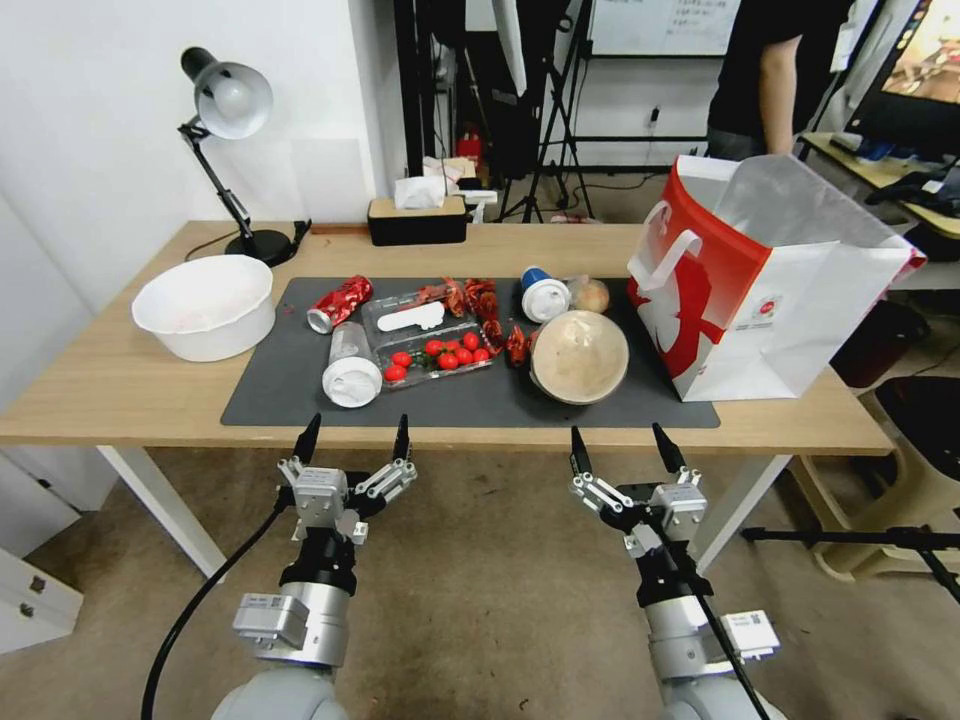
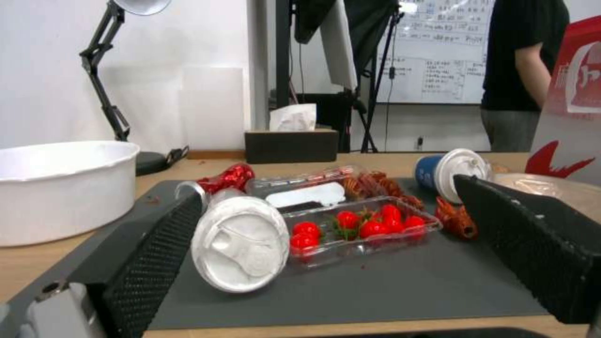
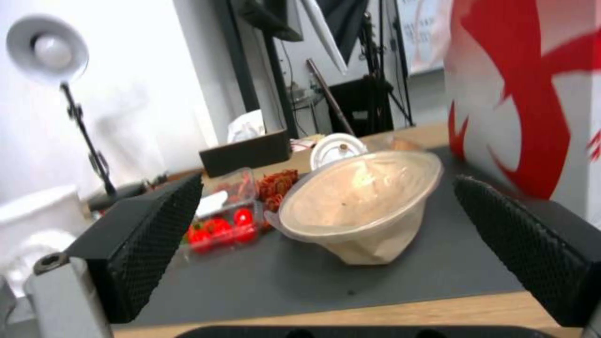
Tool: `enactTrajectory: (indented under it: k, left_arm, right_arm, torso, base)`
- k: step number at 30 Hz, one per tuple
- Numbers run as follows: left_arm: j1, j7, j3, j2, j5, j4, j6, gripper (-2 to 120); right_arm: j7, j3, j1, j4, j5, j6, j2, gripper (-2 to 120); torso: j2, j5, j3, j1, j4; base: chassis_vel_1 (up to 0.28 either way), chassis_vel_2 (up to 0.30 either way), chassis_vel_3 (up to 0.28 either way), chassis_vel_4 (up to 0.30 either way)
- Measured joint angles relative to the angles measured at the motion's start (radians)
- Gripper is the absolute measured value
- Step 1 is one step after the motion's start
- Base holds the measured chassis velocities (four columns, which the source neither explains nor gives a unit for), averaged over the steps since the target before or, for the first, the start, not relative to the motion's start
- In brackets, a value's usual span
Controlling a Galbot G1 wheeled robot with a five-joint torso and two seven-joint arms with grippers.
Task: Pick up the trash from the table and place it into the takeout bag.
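Trash lies on the dark grey mat (image 1: 300, 400) of the table (image 1: 100, 390): a crushed red can (image 1: 340, 302), a clear white-lidded cup (image 1: 351, 368) on its side, a blue white-lidded cup (image 1: 541, 293), a beige lidded bowl (image 1: 579, 356) tipped over, a small clear bag (image 1: 590, 294) and red crayfish shells (image 1: 478, 296). The takeout bag (image 1: 760, 280) stands open at the right end. My left gripper (image 1: 354, 437) hangs open just before the table's front edge, facing the clear cup (image 2: 240, 242). My right gripper (image 1: 626, 446) is open too, facing the bowl (image 3: 360, 206).
A clear clamshell tray of cherry tomatoes (image 1: 440, 352) sits mid-mat. A white round bowl (image 1: 205, 305) stands at the left, a desk lamp (image 1: 225, 110) and a black tissue box (image 1: 417, 220) at the back. A person stands behind the bag.
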Motion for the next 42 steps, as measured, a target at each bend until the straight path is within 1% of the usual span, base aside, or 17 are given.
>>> enactTrajectory:
  k: [2,5,6,9,17,19,20,22,25,26,29,30,31,33,34,38,42]
  left_arm:
    - [0.0,0.0,0.0,0.0,0.0,0.0,0.0,100]
    - [0.005,0.001,0.0,-0.002,0.0,0.0,-0.002,100]
    - [0.005,0.001,0.0,-0.002,0.0,0.0,-0.002,100]
    - [0.008,0.003,0.0,-0.004,0.002,0.001,-0.005,100]
    - [0.009,0.004,0.0,-0.005,0.002,0.002,-0.007,100]
    - [0.009,0.006,0.0,-0.006,0.002,0.002,-0.009,100]
    - [0.009,0.01,-0.002,-0.006,0.002,0.004,-0.016,100]
    - [0.009,0.012,-0.002,-0.006,0.001,0.005,-0.018,100]
    - [0.004,0.02,-0.004,-0.004,-0.001,0.014,-0.027,100]
    - [0.004,0.02,-0.004,-0.004,-0.001,0.014,-0.027,100]
    - [-0.002,0.021,0.0,-0.002,-0.002,0.021,-0.028,100]
    - [-0.002,0.021,0.0,-0.002,-0.002,0.021,-0.028,100]
    - [-0.005,0.021,0.002,0.002,-0.003,0.024,-0.028,100]
    - [-0.013,0.021,0.007,0.009,-0.006,0.03,-0.028,100]
    - [-0.013,0.021,0.007,0.009,-0.006,0.03,-0.028,100]
    - [-0.02,0.022,0.015,0.017,-0.01,0.035,-0.026,100]
    - [-0.021,0.023,0.015,0.022,-0.015,0.036,-0.026,100]
  right_arm:
    - [0.002,-0.001,0.002,0.0,0.008,-0.004,0.0,100]
    - [0.039,-0.008,0.04,-0.001,0.148,-0.06,-0.003,100]
    - [0.039,-0.008,0.04,-0.001,0.148,-0.06,-0.003,100]
    - [0.07,-0.011,0.063,0.001,0.245,-0.095,-0.008,100]
    - [0.091,-0.012,0.075,0.003,0.303,-0.115,-0.011,100]
    - [0.099,-0.013,0.08,0.005,0.326,-0.123,-0.012,100]
    - [0.116,-0.013,0.087,0.007,0.373,-0.138,-0.013,100]
    - [0.121,-0.013,0.09,0.008,0.389,-0.143,-0.014,100]
    - [0.176,-0.011,0.113,0.012,0.519,-0.187,-0.015,100]
    - [0.176,-0.011,0.113,0.012,0.519,-0.187,-0.015,100]
    - [0.26,-0.003,0.16,0.014,0.644,-0.233,-0.012,100]
    - [0.26,-0.003,0.16,0.014,0.644,-0.233,-0.012,100]
    - [0.309,0.001,0.19,0.011,0.694,-0.255,-0.01,100]
    - [0.361,0.005,0.228,0.005,0.742,-0.275,-0.006,100]
    - [0.361,0.005,0.228,0.005,0.742,-0.275,-0.006,100]
    - [0.448,0.005,0.293,-0.03,0.8,-0.303,-0.002,100]
    - [0.477,-0.003,0.32,-0.053,0.827,-0.317,0.003,100]
  torso:
    - [0.0,0.0,0.0,0.0,0.0]
    - [0.0,0.0,0.0,0.0,0.0]
    - [0.0,0.0,0.0,0.0,0.0]
    - [0.0,0.0001,0.0,0.0,0.0001]
    - [0.0,0.0002,0.0,0.0,0.0001]
    - [0.0,0.0001,0.0,0.0,0.0]
    - [0.0,0.0001,0.0,0.0,0.0]
    - [0.0,0.0001,0.0,0.0,0.0001]
    - [0.0,0.0001,0.0,0.0,0.0]
    - [0.0,0.0001,0.0,0.0,0.0]
    - [0.0,0.0001,0.0,0.0,0.0]
    - [0.0,0.0001,0.0,0.0,0.0]
    - [0.0,0.0001,0.0,0.0,0.0]
    - [0.0,0.0001,0.0,0.0,0.0001]
    - [0.0,0.0001,0.0,0.0,0.0001]
    - [0.0,0.0,0.0,0.0,0.0001]
    - [0.0,0.0001,0.0,0.0,0.0]
  base:
    - [0.0,0.0,0.0,0.0]
    - [0.0,0.0,0.0,0.0]
    - [0.0,0.0,0.0,0.0]
    - [0.0,0.0,0.0,0.0]
    - [0.0,0.0,0.0,0.0]
    - [0.0,0.0,0.0,0.0]
    - [0.0,0.0,0.0,0.0]
    - [0.0,0.0,0.0,0.0]
    - [0.0,0.0,0.0,0.0]
    - [0.0,0.0,0.0,0.0]
    - [0.0,0.0,0.0,0.0]
    - [0.0,0.0,0.0,0.0]
    - [0.0,0.0,0.0,0.0]
    - [0.0,0.0,0.0,0.0]
    - [0.0,0.0,0.0,0.0]
    - [0.0,0.0,0.0,0.0]
    - [0.0,0.0,0.0,0.0]
